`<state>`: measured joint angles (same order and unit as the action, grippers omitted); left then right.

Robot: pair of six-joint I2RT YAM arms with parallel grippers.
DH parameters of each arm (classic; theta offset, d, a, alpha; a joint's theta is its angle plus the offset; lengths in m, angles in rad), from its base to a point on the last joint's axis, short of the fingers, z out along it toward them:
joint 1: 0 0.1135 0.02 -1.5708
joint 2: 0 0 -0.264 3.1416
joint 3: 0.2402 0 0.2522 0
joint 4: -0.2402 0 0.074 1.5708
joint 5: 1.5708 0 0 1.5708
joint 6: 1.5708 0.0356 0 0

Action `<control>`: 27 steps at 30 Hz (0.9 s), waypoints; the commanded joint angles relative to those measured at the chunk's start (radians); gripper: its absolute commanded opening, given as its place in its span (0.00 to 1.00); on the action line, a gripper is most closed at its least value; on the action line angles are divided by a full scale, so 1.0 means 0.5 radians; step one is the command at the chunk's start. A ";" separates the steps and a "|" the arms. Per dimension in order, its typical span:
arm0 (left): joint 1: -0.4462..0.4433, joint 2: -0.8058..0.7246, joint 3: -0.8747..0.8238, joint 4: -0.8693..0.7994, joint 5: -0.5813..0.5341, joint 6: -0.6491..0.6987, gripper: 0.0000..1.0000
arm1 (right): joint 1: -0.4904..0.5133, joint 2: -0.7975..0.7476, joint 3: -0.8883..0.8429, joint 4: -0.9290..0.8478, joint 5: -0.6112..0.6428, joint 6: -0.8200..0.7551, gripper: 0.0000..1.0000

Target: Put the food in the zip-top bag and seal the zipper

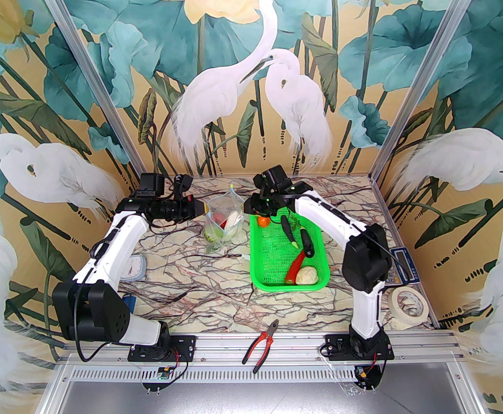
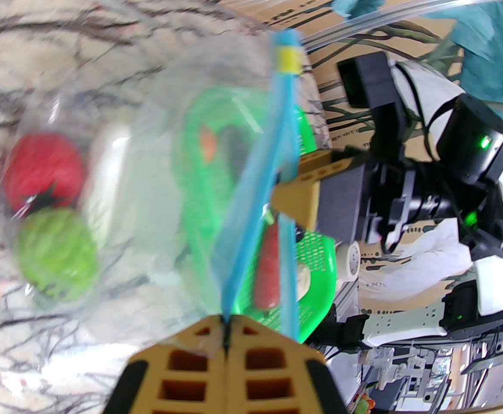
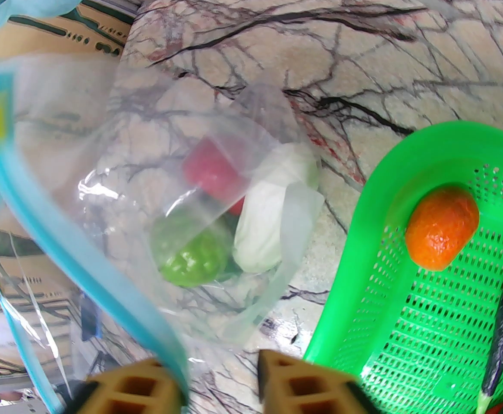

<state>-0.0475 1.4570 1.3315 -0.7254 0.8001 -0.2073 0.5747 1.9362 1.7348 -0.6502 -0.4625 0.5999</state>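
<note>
Toward the table's far edge, the zip-top bag hangs between both grippers, holding a red tomato, cabbage and long white vegetable. The left gripper is clamped on the zipper. The right gripper has its fingers narrowly parted, the strip seemingly against one. Beside it, the green basket carries an orange tomato, eggplants, chili and cauliflower.

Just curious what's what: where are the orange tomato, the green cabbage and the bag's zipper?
orange tomato (image 3: 443, 231), right wrist view, its middle
green cabbage (image 3: 189, 252), right wrist view, its middle
zipper (image 2: 256, 188), left wrist view, halfway along the strip
</note>
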 commanded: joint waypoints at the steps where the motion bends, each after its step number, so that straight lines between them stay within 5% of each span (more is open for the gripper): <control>1: -0.037 0.032 0.014 0.156 0.092 -0.060 0.00 | -0.007 -0.215 -0.110 0.192 0.035 -0.014 0.54; 12: -0.046 0.087 0.055 0.147 0.077 -0.019 0.00 | -0.149 -0.459 -0.370 -0.074 0.669 0.046 0.63; 27: -0.080 0.107 0.066 0.112 0.000 0.060 0.00 | -0.144 0.168 -0.178 0.191 0.628 0.361 0.68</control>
<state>-0.0818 1.5009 1.3376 -0.6689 0.8120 -0.1978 0.4938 1.9926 1.5826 -0.5701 -0.1661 0.7448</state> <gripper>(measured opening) 0.055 0.678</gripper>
